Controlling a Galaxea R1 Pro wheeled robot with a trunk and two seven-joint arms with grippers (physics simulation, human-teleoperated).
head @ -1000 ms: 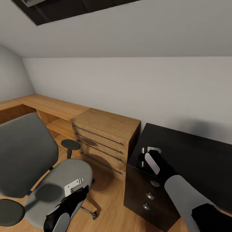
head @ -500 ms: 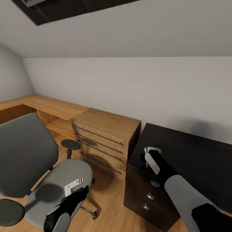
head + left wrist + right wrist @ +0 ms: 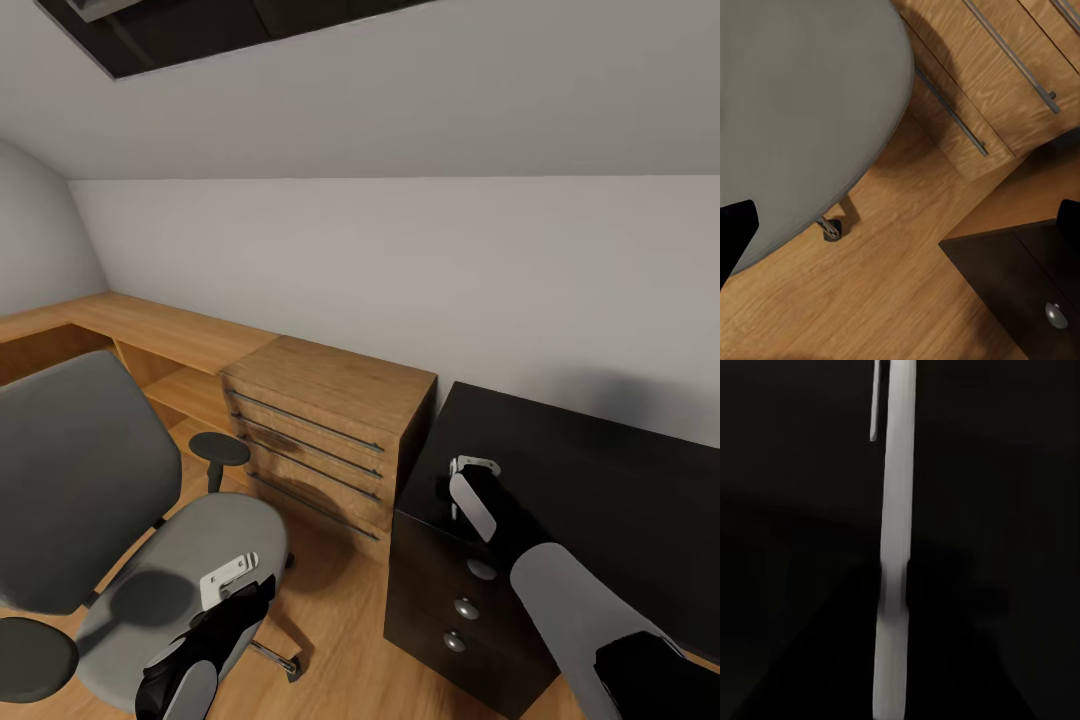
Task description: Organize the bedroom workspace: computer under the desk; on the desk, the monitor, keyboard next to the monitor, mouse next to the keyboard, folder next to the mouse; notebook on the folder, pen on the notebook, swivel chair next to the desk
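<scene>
The pen point(image 3: 894, 547) is blurred, its lower end cut off.

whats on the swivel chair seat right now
The visible part of the swivel chair seat is bare grey. The left gripper and its arm cover the seat's near edge, so that strip is hidden.

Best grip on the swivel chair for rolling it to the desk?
Probably the far armrest: a thin flat pad on a post, open all round. Bring the open left gripper in level from the seat side, jaws above and below the pad.
</scene>
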